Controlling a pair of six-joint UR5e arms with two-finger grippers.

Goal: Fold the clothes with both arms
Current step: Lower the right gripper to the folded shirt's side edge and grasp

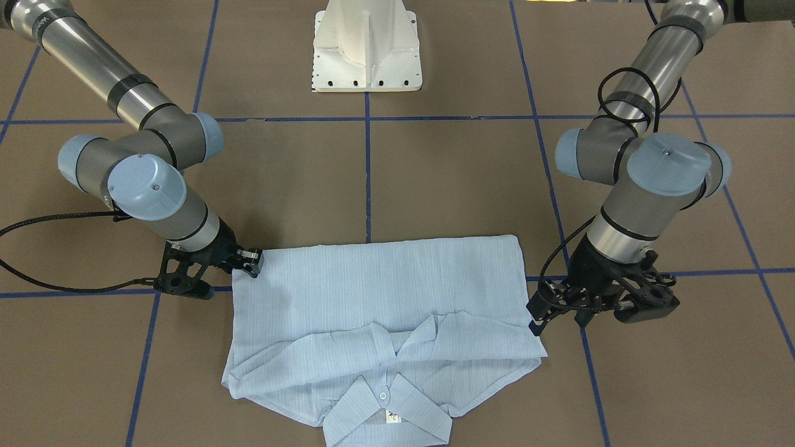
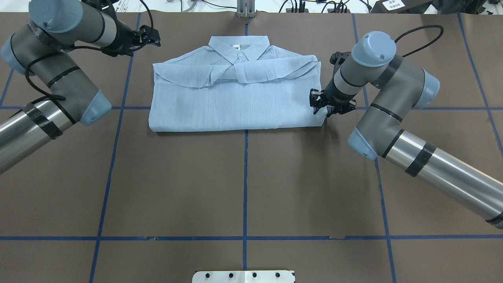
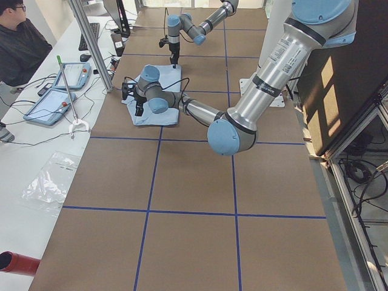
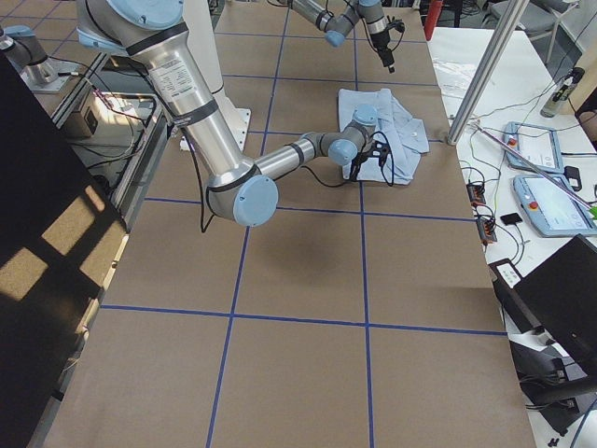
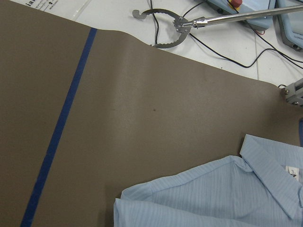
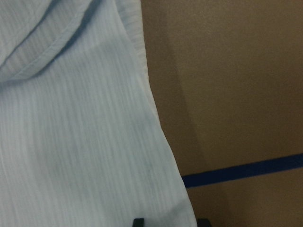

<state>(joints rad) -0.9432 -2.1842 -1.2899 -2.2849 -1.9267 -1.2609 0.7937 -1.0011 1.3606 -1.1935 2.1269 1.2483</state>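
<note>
The light-blue striped shirt (image 2: 235,102) lies folded into a flat rectangle at the far middle of the table. Its collar (image 2: 239,45) points away from the robot and the sleeves are crossed below it. My right gripper (image 2: 321,112) is half open and closing on the shirt's near right corner. In the right wrist view its two dark fingertips (image 6: 137,221) straddle the shirt's edge (image 6: 156,142). My left gripper (image 2: 156,36) is open and holds nothing, above bare table left of the collar and apart from the cloth. From across the table, the shirt (image 1: 385,279) lies between the right gripper (image 1: 254,264) and the left gripper (image 1: 557,321).
The white pedestal base (image 1: 366,49) stands at the table's near edge. Blue tape lines (image 2: 245,177) grid the brown table top. Past the far edge lie a metal grabber tool (image 5: 165,28), cables, pendants (image 3: 54,103) and a metal post (image 4: 485,75). A person (image 3: 18,42) sits there.
</note>
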